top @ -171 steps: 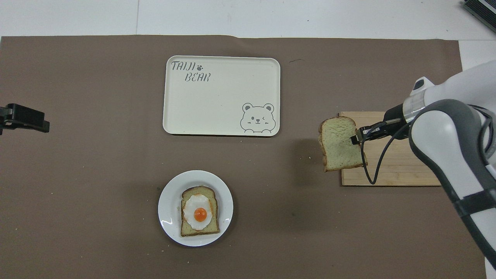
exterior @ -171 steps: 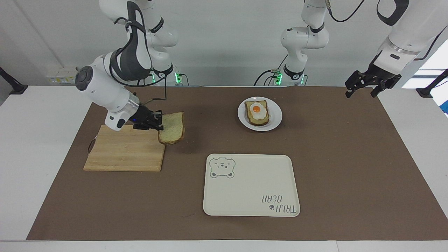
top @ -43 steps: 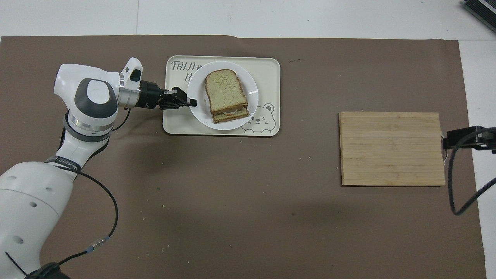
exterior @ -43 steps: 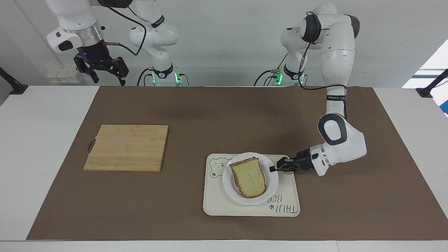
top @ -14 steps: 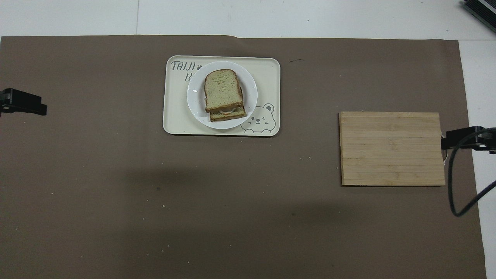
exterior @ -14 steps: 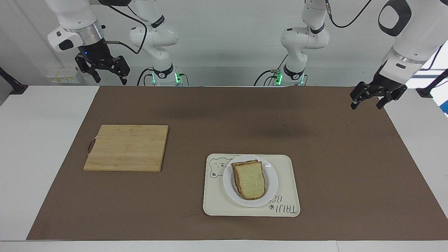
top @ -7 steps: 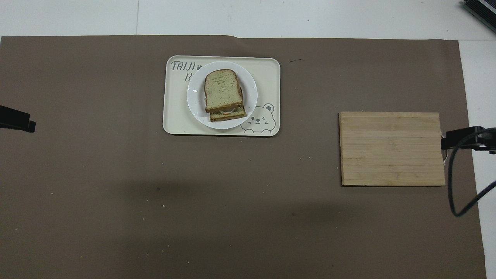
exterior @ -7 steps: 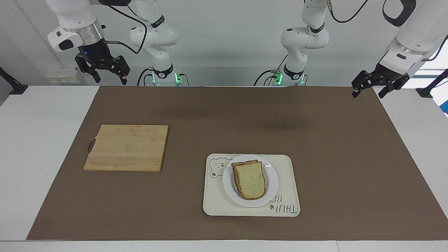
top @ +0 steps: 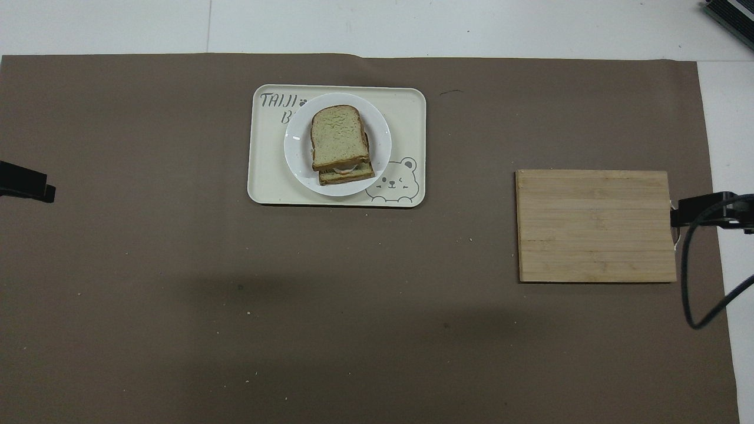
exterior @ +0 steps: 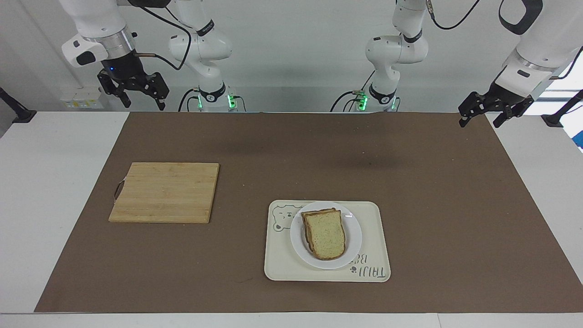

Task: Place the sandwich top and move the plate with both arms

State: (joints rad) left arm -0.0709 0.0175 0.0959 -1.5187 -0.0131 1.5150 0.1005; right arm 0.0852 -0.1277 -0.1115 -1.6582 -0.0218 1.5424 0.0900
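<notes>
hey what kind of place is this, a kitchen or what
Likely a robot lab, not a kitchen: two white arms bolted at a table with a brown mat, and a sandwich on a plate on a bear tray, beside a cutting board.

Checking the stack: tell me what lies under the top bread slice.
Under the sandwich top a second slice's edge and a pale filling show, on the plate. The rest of the filling is covered.

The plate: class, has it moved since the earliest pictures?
Yes. The plate went farther from the robots, onto the bear tray, which stayed put.
</notes>
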